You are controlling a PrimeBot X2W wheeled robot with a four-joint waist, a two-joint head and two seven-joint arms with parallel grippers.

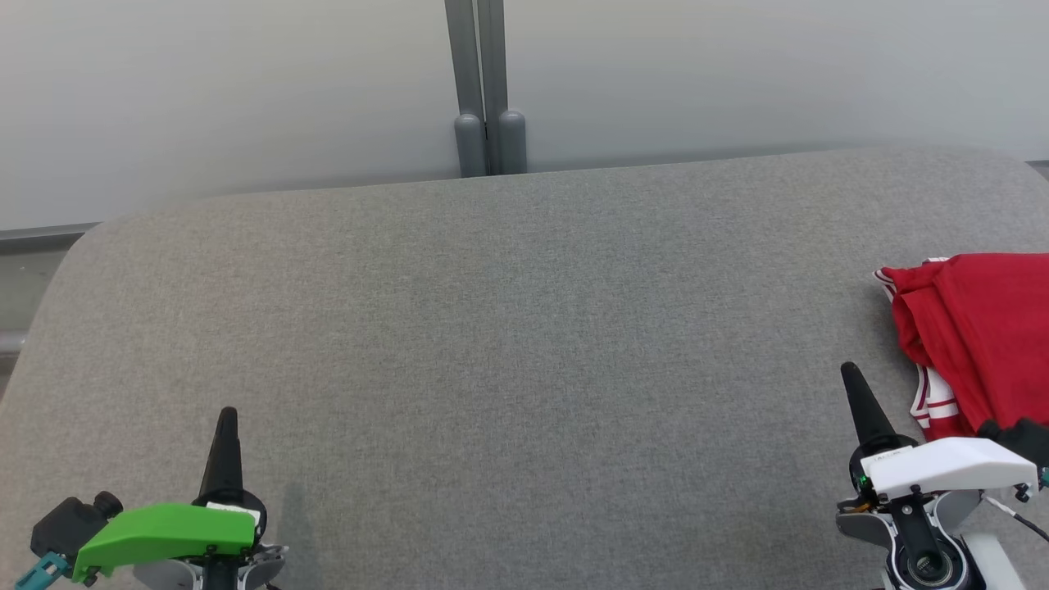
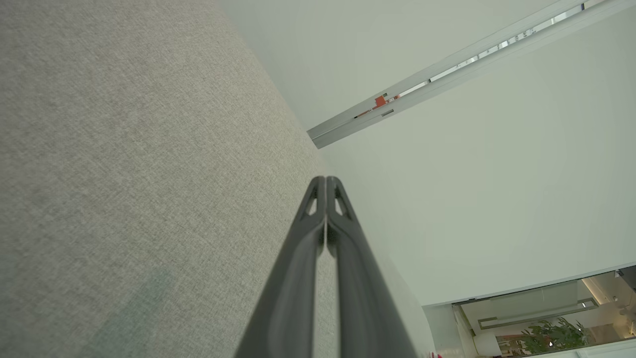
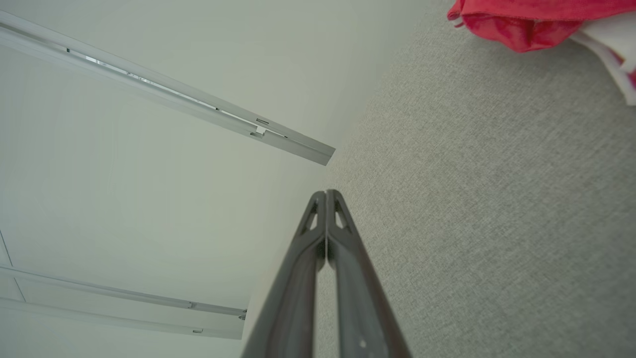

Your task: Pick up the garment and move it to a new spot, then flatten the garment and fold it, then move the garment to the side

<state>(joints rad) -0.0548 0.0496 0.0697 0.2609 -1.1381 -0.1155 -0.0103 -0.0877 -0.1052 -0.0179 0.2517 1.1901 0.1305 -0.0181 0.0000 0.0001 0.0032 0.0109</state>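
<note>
Red garment [image 1: 979, 328] lies bunched at three o'clock on the grey table [image 1: 492, 344], near my right gripper [image 1: 850, 373]. That and my left gripper [image 1: 228, 416] are pinched closed, empty. The cloth looks soft, light and floppy; I'd pinch the striped hem [image 1: 933, 400].

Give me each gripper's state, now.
Left gripper: jaws shut, holding nothing.
Right gripper: jaws shut, holding nothing; the red garment lies apart from its tips.
</note>
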